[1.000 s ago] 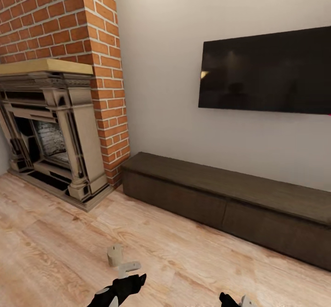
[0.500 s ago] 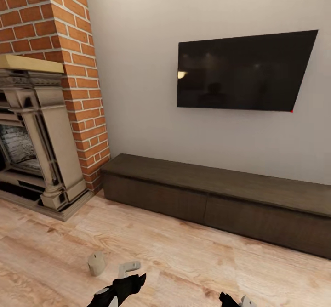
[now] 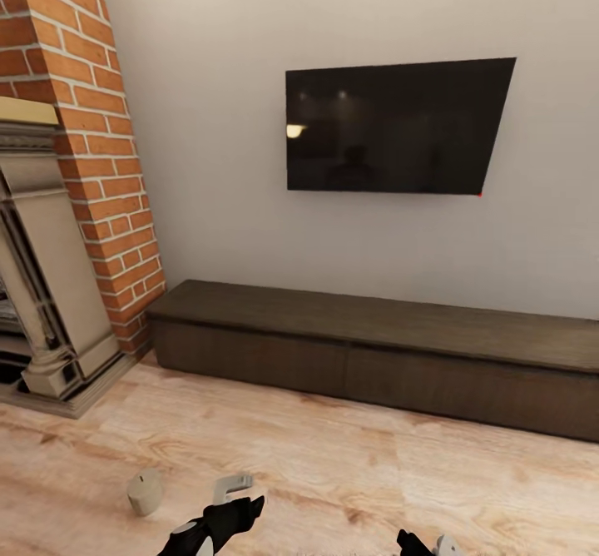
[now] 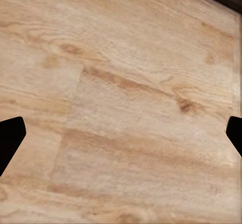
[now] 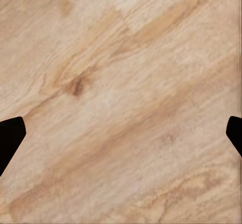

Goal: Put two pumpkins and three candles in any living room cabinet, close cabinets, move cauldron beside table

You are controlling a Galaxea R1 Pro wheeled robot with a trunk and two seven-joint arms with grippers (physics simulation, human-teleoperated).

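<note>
The cabinet (image 3: 366, 348) is a long, low dark-brown unit against the white wall, and both of its wide drawer fronts sit flush and shut. One cream candle (image 3: 144, 492), a short cylinder, stands on the wood floor to the left of my left gripper (image 3: 223, 516). That gripper hangs low at the picture's bottom edge. In the left wrist view my left gripper (image 4: 121, 138) is open over bare floorboards with nothing between its dark fingertips (image 4: 10, 138). My right gripper (image 3: 423, 543) peeks in at the bottom edge. Seen from its wrist, my right gripper (image 5: 121, 138) is open over floor as well.
A black TV (image 3: 391, 127) hangs on the wall above the cabinet. A brick chimney (image 3: 91, 148) and a stone fireplace surround (image 3: 42, 298) stand at the left. Light wood floor (image 3: 349, 464) stretches between me and the cabinet.
The camera has turned to the right, so fireplace, cabinet, TV and candle have all slid left in the picture. Both arms hold the same pose.
</note>
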